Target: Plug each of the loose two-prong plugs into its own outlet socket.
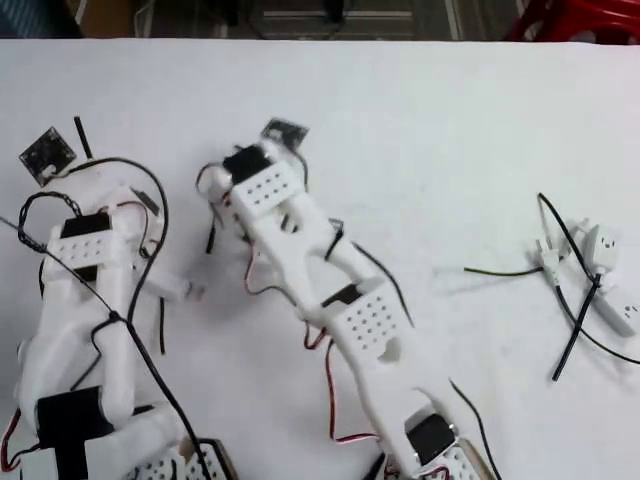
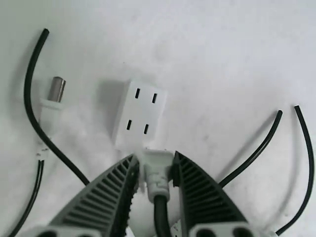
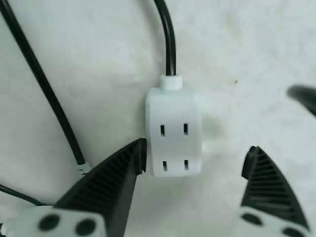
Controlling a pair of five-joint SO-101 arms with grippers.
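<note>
**High view.** An arm at the left (image 1: 85,250) and an arm in the middle (image 1: 300,240) are folded over the near-left part of the table (image 1: 450,120). A cluster of white plug pieces (image 1: 595,260) with black cords lies at the right, well apart from both arms.

**Left wrist view.** The left gripper (image 2: 154,160) is clamped on a white plug (image 2: 158,173), and the plug's black cord runs back between the fingers. The prongs are hidden. The plug touches the edge of an outlet block (image 2: 139,113) nearest the gripper, and the block's four slots face up. A loose white plug (image 2: 49,111) lies off to one side beside a black cord (image 2: 29,89).
- Judgement: the plug is not yet inserted.
- Lift it clear of the edge and set both blades over one slot pair.
- Press straight down without twisting. The block looks light and would likely skid under a sideways push.

**Right wrist view.** The right gripper (image 3: 197,148) has its jaws wide apart, astride the slotted end of another outlet block (image 3: 173,133). One finger (image 3: 118,173) is just beside the block's corner and the other stands clear.
- Judgement: centre the gripper on the block first, then close on its sides to brace it. An off-centre squeeze could swivel it.
</note>
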